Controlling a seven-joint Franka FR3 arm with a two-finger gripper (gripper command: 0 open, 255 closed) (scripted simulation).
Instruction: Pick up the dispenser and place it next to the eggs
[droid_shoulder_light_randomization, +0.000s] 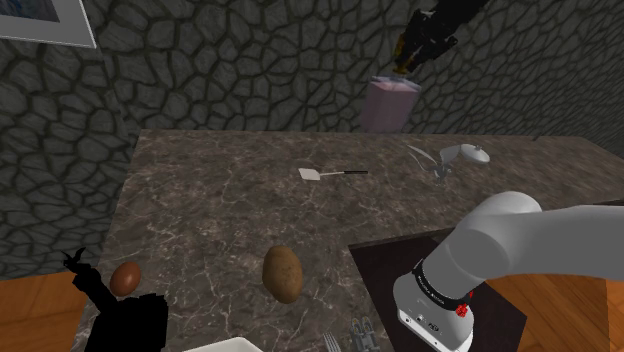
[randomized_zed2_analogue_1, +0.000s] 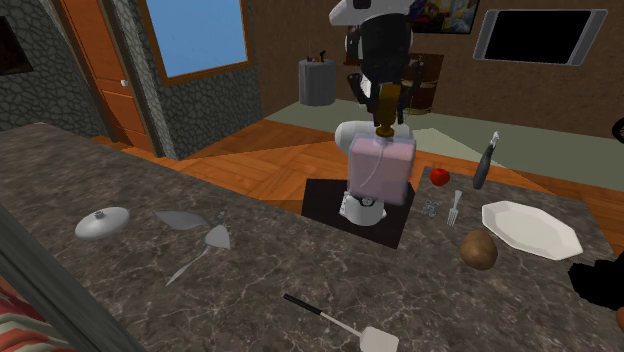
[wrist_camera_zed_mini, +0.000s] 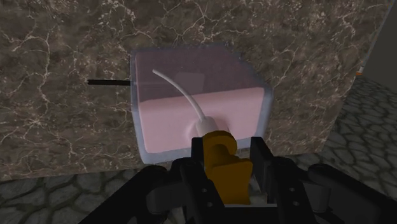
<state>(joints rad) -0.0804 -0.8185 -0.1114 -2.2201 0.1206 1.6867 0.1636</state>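
The dispenser (droid_shoulder_light_randomization: 389, 106) is a clear box of pink liquid with a gold pump on top. It hangs above the far edge of the dark marble counter (droid_shoulder_light_randomization: 220, 210). My gripper (droid_shoulder_light_randomization: 408, 62) is shut on the gold pump, fingers on either side of it. In the wrist view the pump (wrist_camera_zed_mini: 221, 167) sits between the fingers and the dispenser (wrist_camera_zed_mini: 191, 102) hangs below over the counter. The second exterior view has the dispenser (randomized_zed2_analogue_1: 380, 170) in front of the stand, under the gripper (randomized_zed2_analogue_1: 386, 110). A brown egg (droid_shoulder_light_randomization: 125, 278) lies near the counter's front left in the shoulder view.
A potato (droid_shoulder_light_randomization: 283, 272) lies right of the egg. A spatula (droid_shoulder_light_randomization: 320, 174) rests mid-counter and a grey lid (droid_shoulder_light_randomization: 465, 155) toward the back right. A white plate (randomized_zed2_analogue_1: 530, 228), a fork (randomized_zed2_analogue_1: 453, 207) and a red fruit (randomized_zed2_analogue_1: 438, 177) lie beside the stand (randomized_zed2_analogue_1: 355, 205).
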